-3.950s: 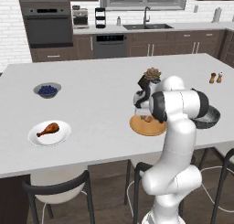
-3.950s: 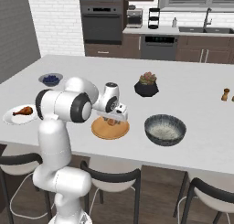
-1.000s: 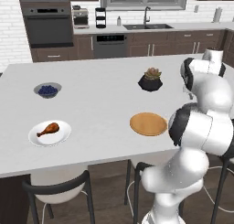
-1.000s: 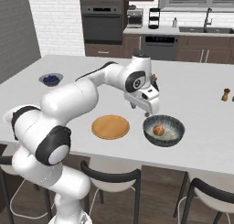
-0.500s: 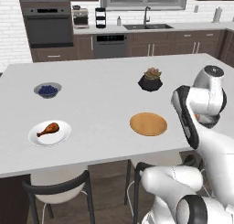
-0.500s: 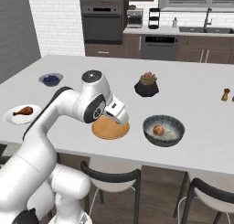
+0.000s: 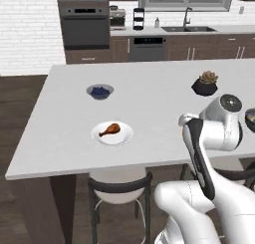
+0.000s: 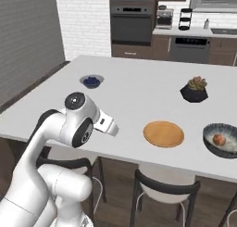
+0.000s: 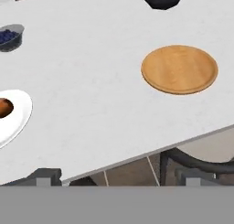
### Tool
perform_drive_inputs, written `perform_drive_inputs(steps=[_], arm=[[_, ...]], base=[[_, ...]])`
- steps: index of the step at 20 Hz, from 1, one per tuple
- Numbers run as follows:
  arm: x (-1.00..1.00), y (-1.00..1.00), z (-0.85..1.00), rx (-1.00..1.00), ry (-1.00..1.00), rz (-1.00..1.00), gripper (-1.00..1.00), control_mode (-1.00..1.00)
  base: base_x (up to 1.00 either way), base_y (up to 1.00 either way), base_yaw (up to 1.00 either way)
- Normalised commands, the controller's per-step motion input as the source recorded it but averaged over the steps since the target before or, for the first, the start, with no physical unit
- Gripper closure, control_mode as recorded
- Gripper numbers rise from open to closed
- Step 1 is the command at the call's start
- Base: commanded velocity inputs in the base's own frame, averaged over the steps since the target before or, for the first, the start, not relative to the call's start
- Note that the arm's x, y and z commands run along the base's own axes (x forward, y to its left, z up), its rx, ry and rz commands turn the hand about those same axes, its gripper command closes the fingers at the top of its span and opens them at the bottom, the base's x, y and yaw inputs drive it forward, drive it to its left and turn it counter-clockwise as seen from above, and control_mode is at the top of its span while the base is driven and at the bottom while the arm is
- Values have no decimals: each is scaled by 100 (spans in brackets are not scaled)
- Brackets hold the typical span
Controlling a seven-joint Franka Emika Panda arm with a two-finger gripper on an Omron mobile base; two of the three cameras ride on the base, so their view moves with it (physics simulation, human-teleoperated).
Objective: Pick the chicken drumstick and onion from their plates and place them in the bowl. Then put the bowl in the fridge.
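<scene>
Chicken drumstick (image 7: 110, 130) lying on the shallow white plate (image 7: 124, 137) toward the near left part of the white island counter (image 7: 149, 96), long axis running left to right with a slight tilt: plump end to the right and a little farther back, thin bone end pointing left and a little nearer. In the hand view, just an orange-brown bit of its plump end at the left edge, inside the white plate's rim (image 9: 20, 113). Onion (image 8: 219, 139) resting inside the dark-rimmed speckled bowl (image 8: 210, 131) at the near right of the counter, well apart from the drumstick; round, so no clear axis. Wooden plate (image 8: 163, 134) bare, just left of the bowl, also seen in the hand view (image 9: 179, 69) as a flat tan disc. Gripper (image 9: 118, 178) low at the near counter edge, between the two plates; fingertips (image 9: 45, 176) set wide apart with nothing between them. Small grey bowl of blueberries (image 7: 100, 92) farther back on the left, beyond the white plate. Black pot with a succulent (image 7: 204, 83) far right, behind the wooden plate. Dark stools (image 7: 119, 190) tucked under the near edge. Oven (image 7: 83, 25) and sink (image 7: 192, 28) along the back wall.
</scene>
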Motion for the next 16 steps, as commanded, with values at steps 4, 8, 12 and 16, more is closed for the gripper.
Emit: perform_drive_inputs(steps=[4,8,12,16], arm=[[0,0,0,0,0,0,-100,100],[0,0,0,0,0,0,-100,100],[78,70,-21,-3,11,-6,-100,-100],[100,14,-63,0,22,-10,-100,-100]], base=[[10,100,5],[24,100,0],[0,0,0],[0,0,0]])
